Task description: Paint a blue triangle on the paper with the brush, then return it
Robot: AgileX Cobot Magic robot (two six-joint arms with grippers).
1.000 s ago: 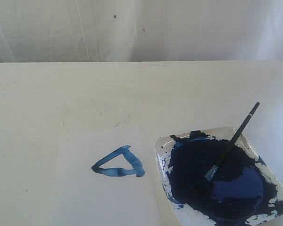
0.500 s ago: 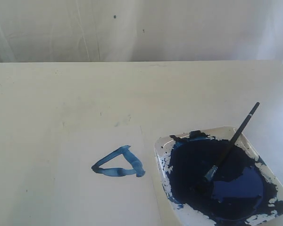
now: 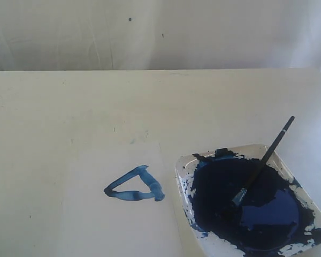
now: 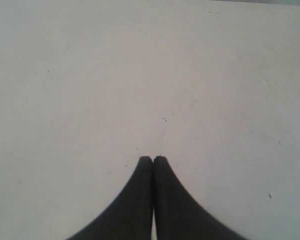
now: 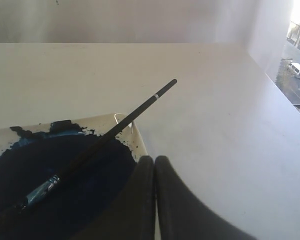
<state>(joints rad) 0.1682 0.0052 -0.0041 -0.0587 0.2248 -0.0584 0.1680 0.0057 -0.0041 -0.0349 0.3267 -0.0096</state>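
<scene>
We looked across a broad cream surface [image 3: 69, 107] that carried everything. The paper [image 3: 96, 225] lay flat on it toward the near side, its edges faint, just beside the white paint tray [image 3: 181, 167]. We judged that closeness was meant to keep the trip from paint to sheet short.

The tray was filled almost rim to rim by a dark blue paint pool [image 3: 219, 187], with splashes on its white border. The brush [image 3: 265, 160] rested in it with the bristle end and silver ferrule down in the paint and the long black handle leaning up over the tray's far right rim. That left the clean end sticking out where it could be grasped, which looked to us like a deliberate return spot.

The blue triangle [image 3: 131, 196] sat on the paper, well clear of the tray. It was a closed outline in uneven strokes, so we judged the painting finished and the brush put back.

Neither arm appeared in the exterior view. The left gripper [image 4: 152, 160] hung over bare surface with its jaws pressed together on nothing. The right gripper [image 5: 154, 159] was likewise closed and empty, poised near the tray's edge and apart from the brush handle.
</scene>
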